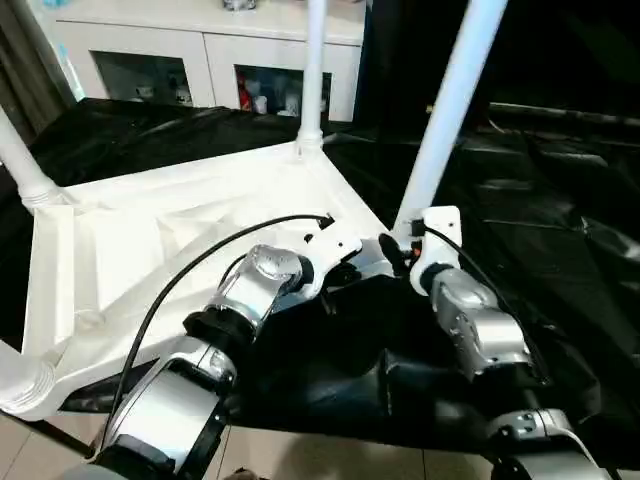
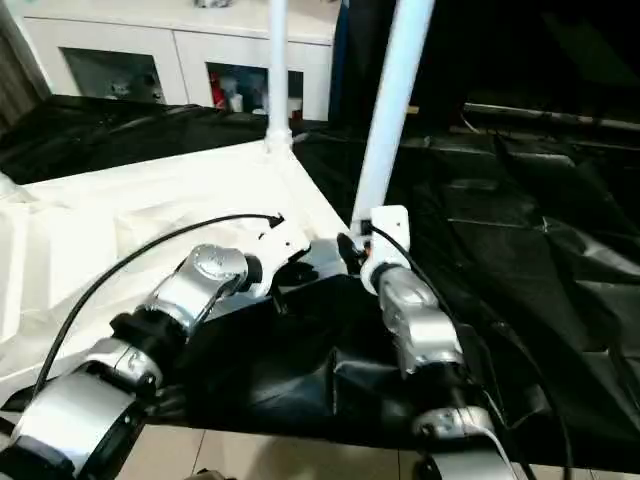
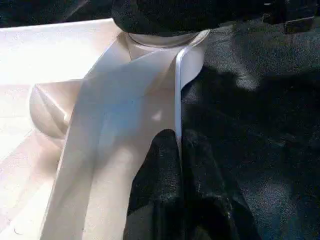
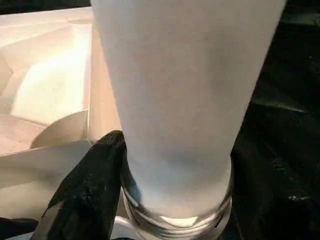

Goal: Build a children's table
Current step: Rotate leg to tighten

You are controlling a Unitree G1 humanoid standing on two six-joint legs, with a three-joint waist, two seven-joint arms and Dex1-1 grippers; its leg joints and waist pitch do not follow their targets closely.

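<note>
Tabletop [image 1: 150,230] lay underside-up on black sheet [image 1: 560,240], w/ legs standing in corner sockets. Left gripper [image 3: 179,150] had fingers pressed together on tabletop's thin rim near the corner. Right gripper [image 1: 403,243] was clamped round base of nearest leg [image 1: 450,110], at its socket.
</note>
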